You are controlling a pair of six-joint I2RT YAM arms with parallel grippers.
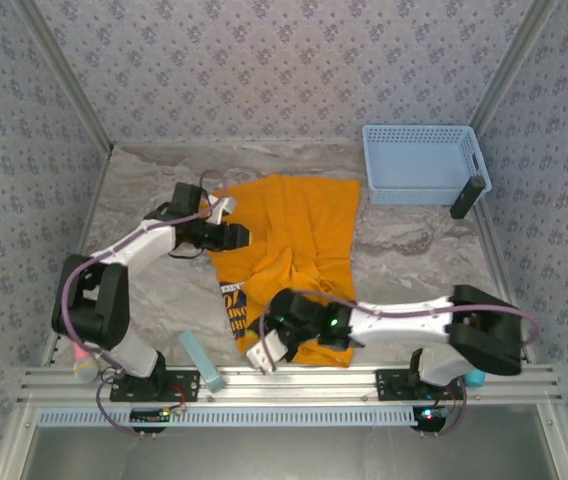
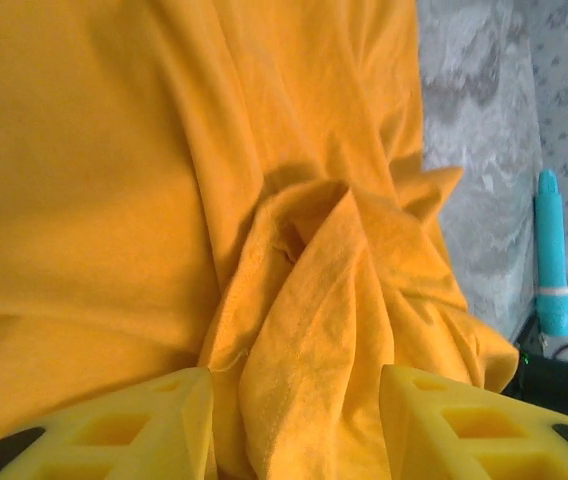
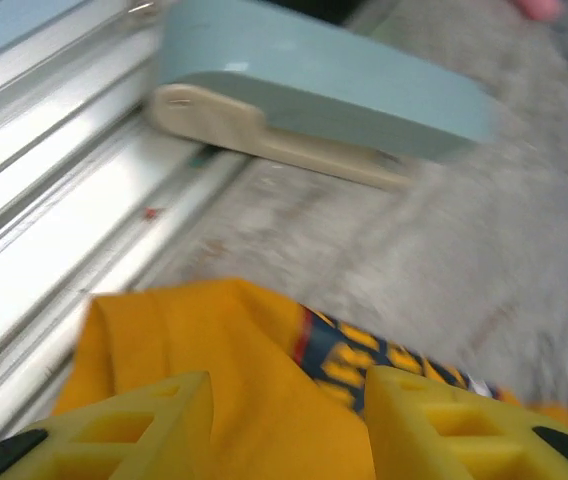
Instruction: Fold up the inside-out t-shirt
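**A:** Where's the shirt (image 1: pixel 304 225)?

**B:** It's rumpled mid-table (image 1: pixel 414 250). It runs from beside the basket (image 1: pixel 419 160) to the near edge, with print showing at its near left.

**A:** And the claws?

**B:** Both are released, jaws apart. The left claw (image 2: pixel 294 400) is over a bunched fold near the shirt's middle. The right claw (image 3: pixel 289 400) is over the near corner, near the stapler (image 3: pixel 324 75).

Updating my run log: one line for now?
t-shirt: rumpled on table | left gripper: open over its folds | right gripper: open at its near edge
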